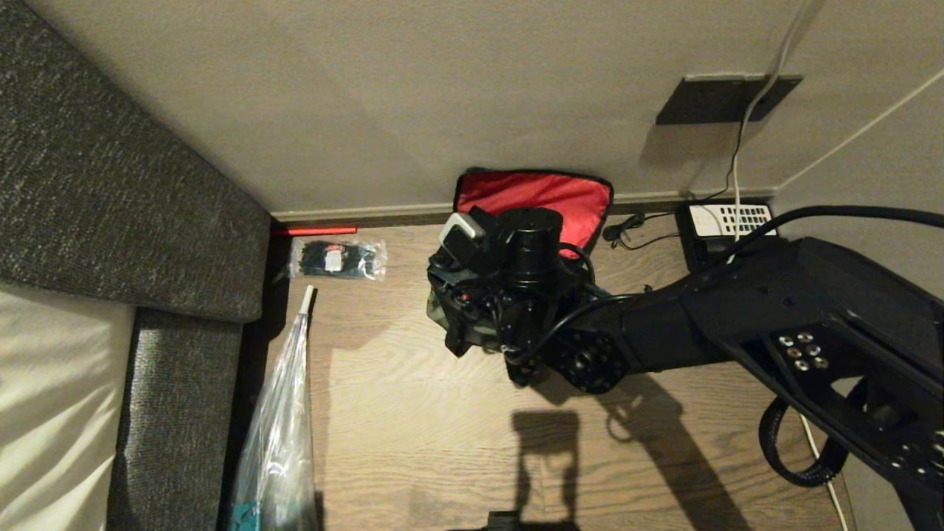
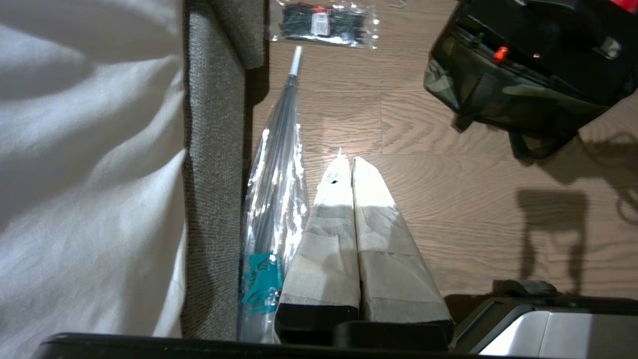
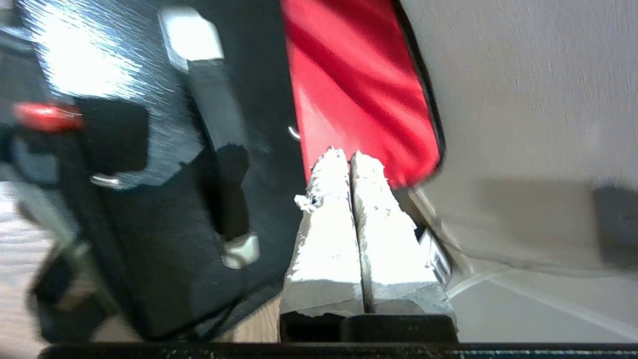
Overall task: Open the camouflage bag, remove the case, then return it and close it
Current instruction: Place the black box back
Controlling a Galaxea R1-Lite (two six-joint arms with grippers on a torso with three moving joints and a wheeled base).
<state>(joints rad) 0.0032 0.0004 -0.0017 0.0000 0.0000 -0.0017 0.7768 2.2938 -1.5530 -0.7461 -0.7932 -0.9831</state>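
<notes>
Right gripper [image 3: 351,162] is closed, pads pressed together, nothing between them. It hangs above the open camouflage bag [image 2: 503,94], tips beside the case handle [image 3: 219,149], not around it.

The case [image 3: 164,209] sits inside the bag, top exposed, red latch [image 3: 47,115] on the far side of the handle from the gripper. The red-lined lid [image 1: 542,199] is flipped back against the wall, right past the fingertips.

Left gripper [image 2: 349,169] is closed too, empty, held well above the floor by the sofa [image 2: 214,164].

Risks, as I read it:
- Closed jaws can't take the handle. Descending like this just pokes the case top or the lining.
- Tips sit close to the lid; a sideways move could snag the red fabric or push the lid over the opening.
- Case nearly fills the bag, so an off-centre pull likely drags the soft bag up with it; nothing is holding it down.
- Cables [image 1: 641,221] and the telephone [image 1: 726,221] are near the arm's sweep.
</notes>
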